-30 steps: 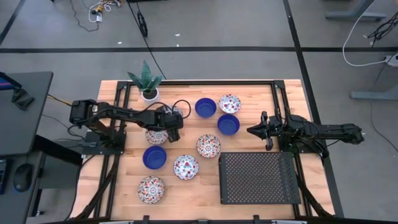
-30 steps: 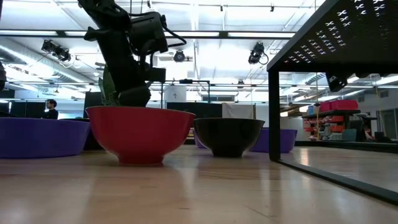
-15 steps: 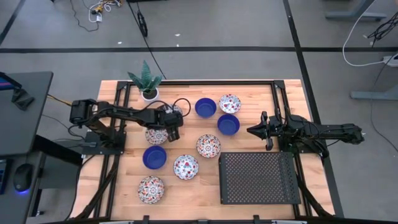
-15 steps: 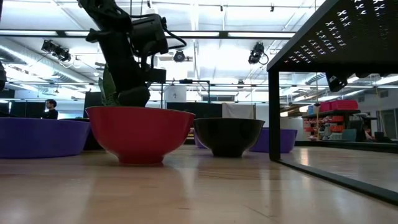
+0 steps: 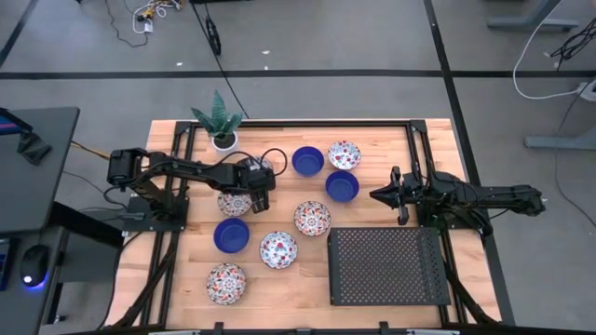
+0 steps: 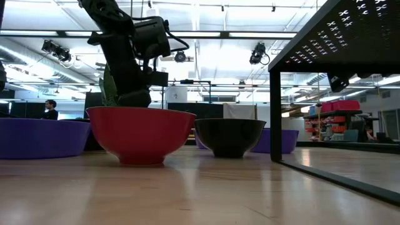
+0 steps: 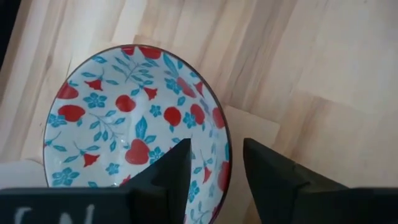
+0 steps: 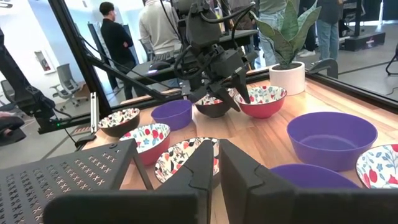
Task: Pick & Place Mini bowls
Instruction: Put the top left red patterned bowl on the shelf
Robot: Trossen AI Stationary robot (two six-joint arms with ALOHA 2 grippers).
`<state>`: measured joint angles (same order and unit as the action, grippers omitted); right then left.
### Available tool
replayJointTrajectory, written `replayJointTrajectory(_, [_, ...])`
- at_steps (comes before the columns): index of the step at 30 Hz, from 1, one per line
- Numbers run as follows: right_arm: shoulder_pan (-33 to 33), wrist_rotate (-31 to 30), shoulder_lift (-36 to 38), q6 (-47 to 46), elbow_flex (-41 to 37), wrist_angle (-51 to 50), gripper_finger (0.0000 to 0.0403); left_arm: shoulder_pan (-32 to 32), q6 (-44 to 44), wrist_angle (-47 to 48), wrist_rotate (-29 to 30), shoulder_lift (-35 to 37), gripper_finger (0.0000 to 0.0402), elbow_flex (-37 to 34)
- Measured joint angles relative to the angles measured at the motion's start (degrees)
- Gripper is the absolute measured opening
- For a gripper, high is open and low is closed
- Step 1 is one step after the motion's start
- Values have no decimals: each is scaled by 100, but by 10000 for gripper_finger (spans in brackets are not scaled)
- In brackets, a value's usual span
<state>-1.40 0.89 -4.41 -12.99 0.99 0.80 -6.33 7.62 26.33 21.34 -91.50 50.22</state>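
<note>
Your left gripper [image 7: 214, 163] straddles the floral bowl [image 7: 134, 118] rim near the plant pot [image 5: 223, 140], jaws open. Seat one finger deeper inside before you squeeze. Right gripper [image 5: 375, 195] waits closed, mid-surface.

Bare wooden tabletop [image 5: 377, 154] lies open between the bowl cluster and the idle right gripper [image 5: 375, 195]. The black perforated metal rack [image 5: 386, 265] blocks the near right corner; the potted green plant [image 5: 220, 119] stands behind the left gripper [image 5: 260, 199].

Upright on the desk [image 5: 372, 140]: three cobalt blue mini bowls [image 5: 232, 234], six floral mini bowls [image 5: 278, 249], one straddled rim-wise by the left claw [image 7: 214, 168].
</note>
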Motion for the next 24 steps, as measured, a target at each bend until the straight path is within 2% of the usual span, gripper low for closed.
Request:
replayJointTrajectory(12, [0,-1,0,0,0,-4,31,0,-310,0,51,-108,15,19])
replayJointTrajectory(17, [0,0,-1,0,0,-2,31,207,-476,36,-150,-111,15,246])
replayJointTrajectory(24, [1,0,0,0,0,-4,31,724,-532,15,-415,-111,11,989])
